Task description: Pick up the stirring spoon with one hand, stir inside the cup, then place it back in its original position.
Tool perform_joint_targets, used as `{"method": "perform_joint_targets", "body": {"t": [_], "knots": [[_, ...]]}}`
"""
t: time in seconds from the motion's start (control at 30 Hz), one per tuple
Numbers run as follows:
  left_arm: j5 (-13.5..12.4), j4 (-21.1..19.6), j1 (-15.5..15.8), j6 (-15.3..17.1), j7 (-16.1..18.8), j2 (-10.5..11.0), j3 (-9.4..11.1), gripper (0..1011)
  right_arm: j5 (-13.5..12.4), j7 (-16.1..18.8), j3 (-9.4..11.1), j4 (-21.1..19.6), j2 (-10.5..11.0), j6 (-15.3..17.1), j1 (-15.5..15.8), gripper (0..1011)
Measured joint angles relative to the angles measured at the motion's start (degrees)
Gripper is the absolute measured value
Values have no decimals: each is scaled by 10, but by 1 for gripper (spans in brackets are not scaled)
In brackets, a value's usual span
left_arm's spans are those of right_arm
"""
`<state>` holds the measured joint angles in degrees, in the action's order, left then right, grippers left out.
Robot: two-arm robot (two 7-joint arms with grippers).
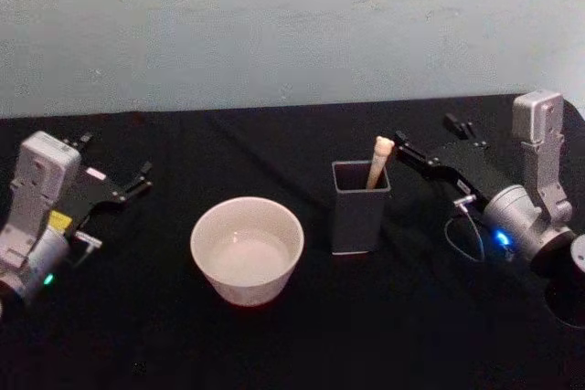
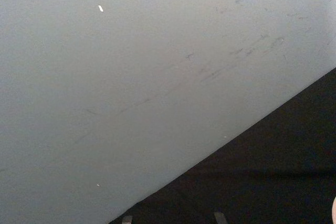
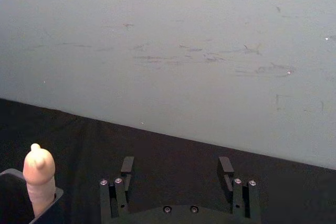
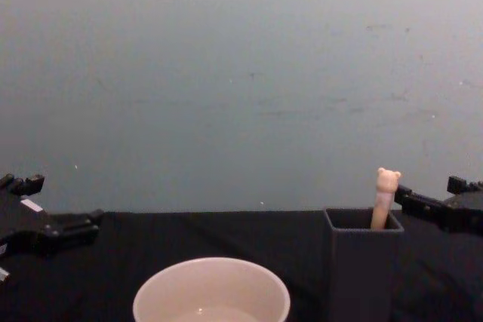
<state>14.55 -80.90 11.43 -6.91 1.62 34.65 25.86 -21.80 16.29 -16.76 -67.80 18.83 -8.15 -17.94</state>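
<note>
Black cloth table (image 1: 274, 353), pale wall behind; spoon stowed, cup alongside.
Stirring spoon (image 1: 377, 162) stands in dark grey square holder (image 1: 358, 212), bear head up. Cup (image 1: 247, 249) sits near holder's left. Right gripper (image 1: 428, 142) just beside spoon top, fingers (image 3: 126, 167) spread apart, holding nothing. Left gripper (image 1: 114, 166) parked well left of cup, fingers apart.

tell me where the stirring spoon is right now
In the head view, the stirring spoon stands handle-up in the dark grey holder, right of the cup, with the open right hand just beside its top.
</note>
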Motion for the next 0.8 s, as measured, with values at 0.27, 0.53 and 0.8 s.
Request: {"method": "perform_joint_targets", "body": {"t": [0.27, 0.53, 0.8], "knots": [[0, 0, 0, 0, 0, 0, 0, 1001, 0, 0, 0, 0, 0, 0, 0, 1002], [0, 0, 0, 0, 0, 0, 0, 1001, 0, 0, 0, 0, 0, 0, 0, 1002], [0, 0, 0, 0, 0, 0, 0, 1001, 0, 0, 0, 0, 0, 0, 0, 1000]]}}
